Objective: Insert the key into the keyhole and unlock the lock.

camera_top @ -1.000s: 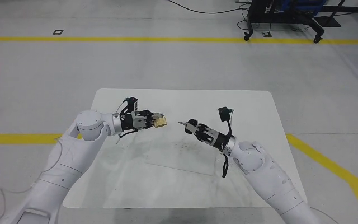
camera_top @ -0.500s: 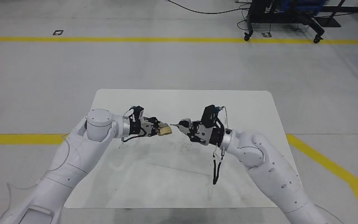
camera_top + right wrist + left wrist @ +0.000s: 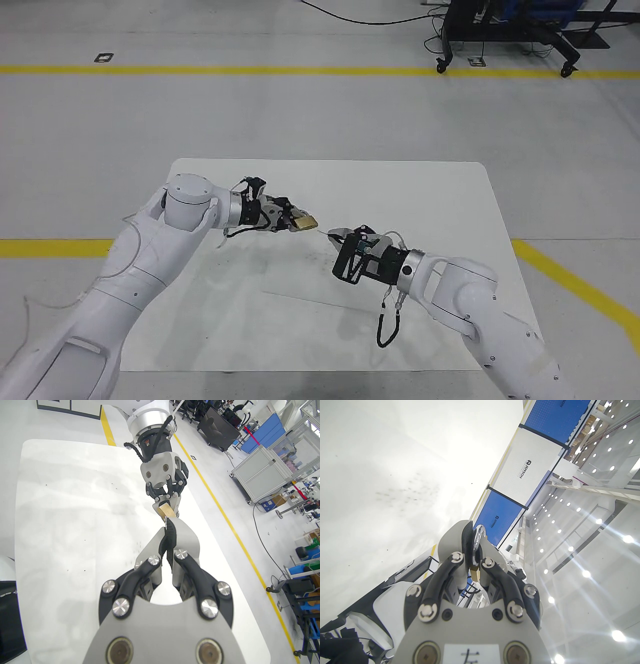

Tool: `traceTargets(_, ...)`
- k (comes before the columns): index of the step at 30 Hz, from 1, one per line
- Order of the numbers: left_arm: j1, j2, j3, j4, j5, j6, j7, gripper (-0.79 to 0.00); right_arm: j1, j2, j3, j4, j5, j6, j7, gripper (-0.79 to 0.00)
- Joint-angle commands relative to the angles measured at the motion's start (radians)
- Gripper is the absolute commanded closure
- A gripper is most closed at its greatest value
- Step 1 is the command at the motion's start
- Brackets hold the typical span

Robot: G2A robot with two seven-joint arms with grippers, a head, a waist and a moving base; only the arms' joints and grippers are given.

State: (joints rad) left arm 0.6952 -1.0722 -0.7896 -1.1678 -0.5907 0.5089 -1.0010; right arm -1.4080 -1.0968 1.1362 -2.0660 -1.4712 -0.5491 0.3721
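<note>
White tabletop spreads beneath the lock, which the left gripper clamps aloft. Just beside the lock's end, the right gripper pinches the key, tip nearly touching. Likely best: square the key to the keyhole, push gently, then turn.
</note>
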Motion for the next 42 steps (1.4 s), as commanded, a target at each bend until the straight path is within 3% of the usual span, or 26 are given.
traceTargets(1, 0.000, 0.000, 0.000, 0.000, 0.000, 0.000, 0.000, 0.000, 0.000, 0.000, 0.000, 0.000, 0.000, 0.000, 0.000, 0.000)
traceTargets(8, 0.015, 0.000, -0.025, 0.002, -0.062, -0.012, -0.034, 0.000, -0.001, 0.001, -0.006, -0.017, -0.053, 0.004, 0.001, 0.000)
traceTargets(15, 0.007, -0.014, -0.008, 0.034, -0.088, -0.026, -0.088, 0.000, -0.001, 0.015, -0.074, -0.154, -0.366, -0.097, -0.040, 0.000)
traceTargets(20, 0.002, -0.023, 0.003, 0.049, -0.102, -0.038, -0.130, 0.000, 0.013, 0.017, -0.162, -0.185, -0.584, -0.140, 0.020, 0.000)
traceTargets(27, -0.009, -0.032, 0.017, 0.061, -0.080, -0.044, -0.131, 0.000, 0.050, 0.000, -0.239, -0.164, -0.658, -0.126, 0.103, 0.000)
traceTargets(42, -0.018, -0.041, 0.018, 0.081, -0.064, -0.043, -0.145, 0.000, 0.080, -0.021, -0.258, -0.131, -0.676, -0.144, 0.194, 0.000)
